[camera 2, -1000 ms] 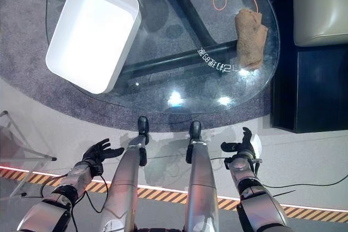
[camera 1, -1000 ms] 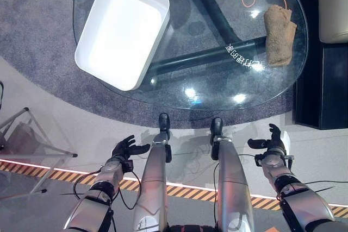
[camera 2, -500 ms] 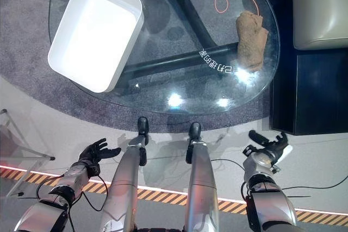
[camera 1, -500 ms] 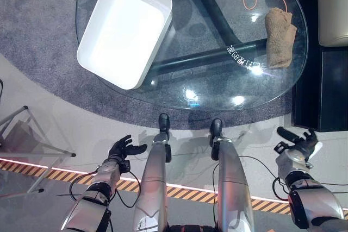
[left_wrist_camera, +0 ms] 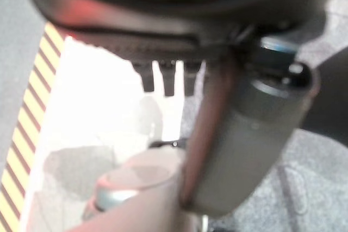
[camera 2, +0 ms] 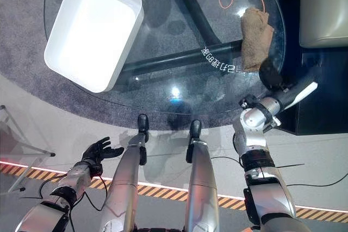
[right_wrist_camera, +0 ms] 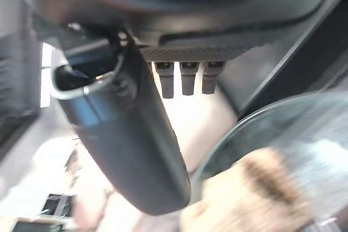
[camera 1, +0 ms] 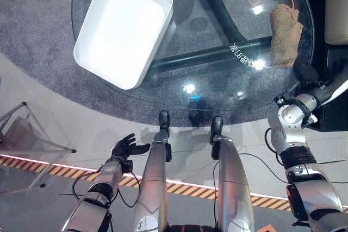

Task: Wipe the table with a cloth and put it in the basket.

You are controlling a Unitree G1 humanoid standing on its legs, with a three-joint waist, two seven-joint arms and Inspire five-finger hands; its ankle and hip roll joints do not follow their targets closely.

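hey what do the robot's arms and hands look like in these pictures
Both arms are silver-grey metal in rounded segments with black bands at the joints. The left hand is dark, nearly black, with slim fingers and a thumb. The right hand is dark too, on a round silver wrist, and a white cover stands out beside it. Its own wrist view shows a thick, smooth dark thumb.

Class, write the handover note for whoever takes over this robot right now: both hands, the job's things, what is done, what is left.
Left hand: open, idle, low by the robot's side, holding nothing.
Right hand: raised at the near right edge of the round glass table, just short of the cloth, holding nothing; grip unclear.
Tan folded cloth: lying on the table's right side, untouched.
White rectangular plastic basket: on the table's left side, nothing in it.
Done: nothing.
Left: grasp cloth, wipe table, drop cloth in basket.
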